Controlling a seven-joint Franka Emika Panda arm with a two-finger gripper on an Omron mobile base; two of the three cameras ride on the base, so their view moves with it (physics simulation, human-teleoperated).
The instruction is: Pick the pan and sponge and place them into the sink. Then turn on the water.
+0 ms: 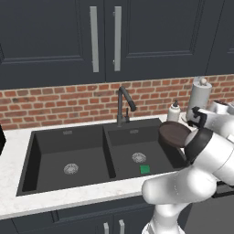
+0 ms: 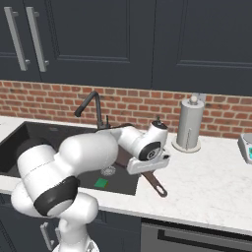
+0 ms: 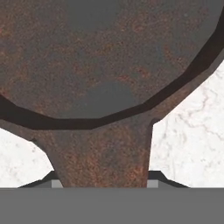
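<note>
The dark pan (image 1: 173, 133) with its brownish inside hangs tilted over the right rim of the black double-basin sink (image 1: 32, 151). My gripper (image 3: 103, 181) is shut on the pan's long handle (image 2: 156, 186), which sticks out over the white counter. In the hand view the pan (image 3: 109, 57) looms just ahead of the fingertips (image 3: 153, 180). The green sponge (image 1: 145, 169) lies on the floor of the right basin near the drain, also seen as the sponge (image 2: 101, 183). No water shows at the faucet (image 1: 124, 103).
A soap bottle (image 1: 173, 112) and a paper towel holder (image 1: 199, 93) stand on the marble counter (image 2: 206, 182) right of the sink. A brick backsplash and dark upper cabinets rise behind. A small device (image 2: 247, 147) sits at the far right.
</note>
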